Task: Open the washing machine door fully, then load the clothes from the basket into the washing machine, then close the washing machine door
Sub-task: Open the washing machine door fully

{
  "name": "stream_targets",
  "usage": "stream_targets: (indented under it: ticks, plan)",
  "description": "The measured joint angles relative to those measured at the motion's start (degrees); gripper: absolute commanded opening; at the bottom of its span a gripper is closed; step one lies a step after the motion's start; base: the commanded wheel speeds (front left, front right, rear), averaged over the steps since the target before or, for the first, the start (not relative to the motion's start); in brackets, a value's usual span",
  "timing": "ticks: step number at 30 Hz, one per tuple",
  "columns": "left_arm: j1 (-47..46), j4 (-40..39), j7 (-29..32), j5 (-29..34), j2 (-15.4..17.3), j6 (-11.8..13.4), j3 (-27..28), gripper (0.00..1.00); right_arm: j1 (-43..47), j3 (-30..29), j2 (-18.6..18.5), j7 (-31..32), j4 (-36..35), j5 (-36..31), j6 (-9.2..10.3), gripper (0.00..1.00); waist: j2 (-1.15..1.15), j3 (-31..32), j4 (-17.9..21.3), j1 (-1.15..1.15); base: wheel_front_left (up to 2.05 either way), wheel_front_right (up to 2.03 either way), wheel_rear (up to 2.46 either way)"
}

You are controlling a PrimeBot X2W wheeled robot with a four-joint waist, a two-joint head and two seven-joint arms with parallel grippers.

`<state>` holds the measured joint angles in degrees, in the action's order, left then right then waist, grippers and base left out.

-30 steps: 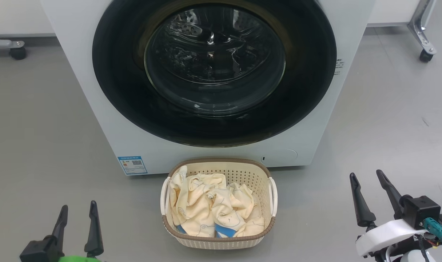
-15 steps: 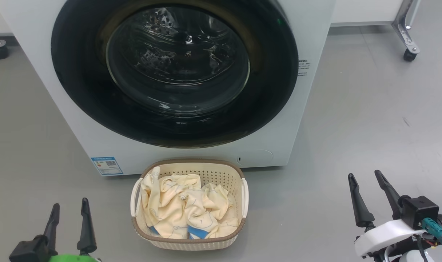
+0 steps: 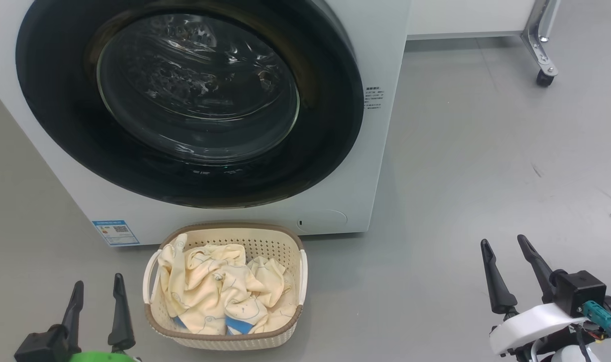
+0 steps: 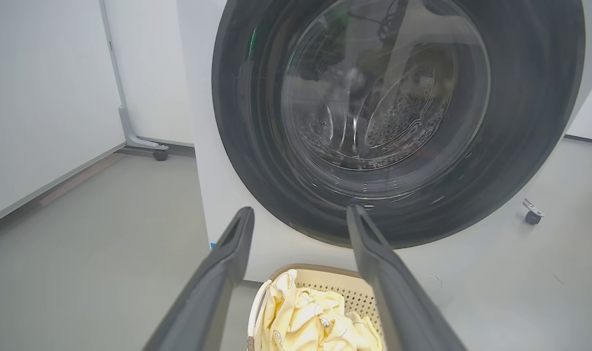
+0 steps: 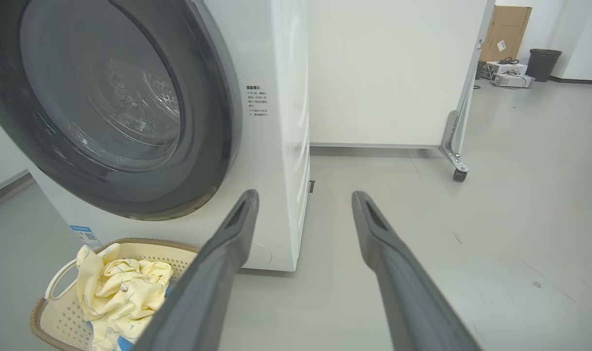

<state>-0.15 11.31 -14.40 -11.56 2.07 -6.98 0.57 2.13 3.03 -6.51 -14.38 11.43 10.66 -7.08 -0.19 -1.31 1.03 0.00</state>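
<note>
Status: nothing done yet; washing machine door (image 3: 197,90) looks shut flush against the washing machine (image 3: 385,60) front, so all three steps are left: open fully, load, close.

Left end effector (image 3: 98,280) is released, fingers apart, holding nothing; it hangs low at the left, just beside the basket (image 3: 225,338) and not touching it. Right end effector (image 3: 502,240) is also released and empty; it sits well apart from the basket, over bare floor (image 3: 461,176), out past the machine's right corner.

Basket sits on the floor just in front of the machine, below the door's lower edge; clothes (image 3: 220,296) are all inside it, heaped to about rim height; none in the drum as far as the glass shows.

Materials:
- door: wide glossy black ring, strongly reflective; bulging clear glass bowl at centre; perforated steel drum visible through it; no handle that I can make out
- machine: big white box, smooth flat panels; small blue label sticker (image 3: 115,232) at lower left of the front
- basket: cream plastic, rounded rectangle, perforated walls, brown woven-look rim, white side handles; likely light, could slide if nudged
- clothes: soft, crumpled, pale cream-yellow with thin line prints and blue patches; likely to drape and snag on the rim
- floor: smooth matt grey
</note>
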Motion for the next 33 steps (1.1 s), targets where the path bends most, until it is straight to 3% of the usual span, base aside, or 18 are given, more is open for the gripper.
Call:
stream_targets:
  ticks: [32, 33]
  plan:
    - [0.1, 0.3, 0.0, -0.6, 0.0, 0.0, -0.7, 1.00, 0.0, 0.0, 0.0, 0.0, -0.2, 0.4, 0.00, 1.00, 0.00, 0.0, 0.0, 0.00, 0.16, 0.16, -0.31]
    - [0.1, 0.3, 0.0, -0.6, 0.0, 0.0, -0.7, 1.00, 0.0, 0.0, 0.0, 0.0, -0.2, 0.5, 0.00, 0.38, 0.00, 0.0, 0.0, 0.00, 0.00, 0.00, 0.00]
